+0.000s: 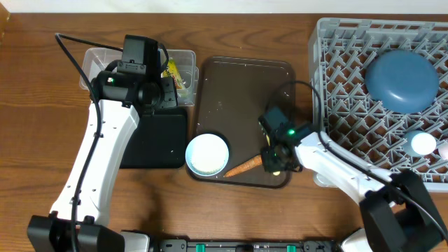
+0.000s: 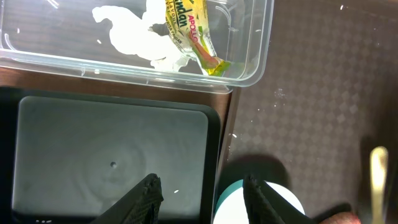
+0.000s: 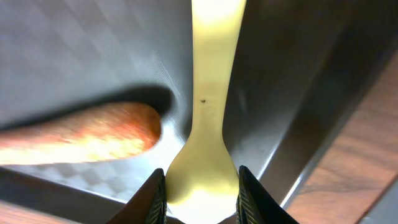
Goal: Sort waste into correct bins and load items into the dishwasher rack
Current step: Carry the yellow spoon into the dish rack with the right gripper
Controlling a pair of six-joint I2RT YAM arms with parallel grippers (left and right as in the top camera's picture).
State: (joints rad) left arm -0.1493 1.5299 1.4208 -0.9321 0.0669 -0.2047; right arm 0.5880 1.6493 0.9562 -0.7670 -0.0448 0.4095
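My right gripper [image 3: 201, 173] [image 1: 274, 162] is shut on the bowl end of the cream spoon [image 3: 214, 62] at the near right corner of the dark brown tray [image 1: 245, 84]. The orange carrot stick [image 3: 81, 130] [image 1: 243, 167] lies just left of it. The white bowl [image 1: 207, 154] stands at the tray's near left. My left gripper [image 2: 202, 182] [image 1: 159, 91] is open and empty above the black tray [image 2: 112, 149] [image 1: 157, 140]. The clear tub [image 2: 261, 56] [image 1: 94, 63] holds the white tissue [image 2: 134, 37] and the yellow-green wrapper [image 2: 193, 34]. No rice shows.
The grey dishwasher rack [image 1: 336, 63] at the right holds the dark blue dish [image 1: 401, 79], the light blue cup [image 1: 422, 142] and the pink cup [image 1: 444, 148]. The left arm reaches over the black tray. Bare wood table lies along the front.
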